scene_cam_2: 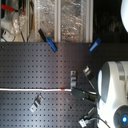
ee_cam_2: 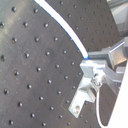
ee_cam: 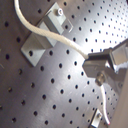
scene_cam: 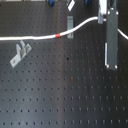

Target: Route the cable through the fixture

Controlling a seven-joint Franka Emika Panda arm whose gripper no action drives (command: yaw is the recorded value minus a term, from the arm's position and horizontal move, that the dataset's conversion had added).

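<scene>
Pinched between narrowed grey metal gripper (ee_cam: 95, 64) fingers at right of the first wrist view, long thin white red-banded cable (scene_cam: 59, 35): light, limp, best held near its end.

This is a robotics lab. The worktop (scene_cam: 60, 95) is a black optical breadboard with a regular grid of threaded holes, with metal brackets (scene_cam: 19, 54) bolted on. Clear bins (scene_cam_2: 60, 20) stand behind it in the second exterior view.
</scene>
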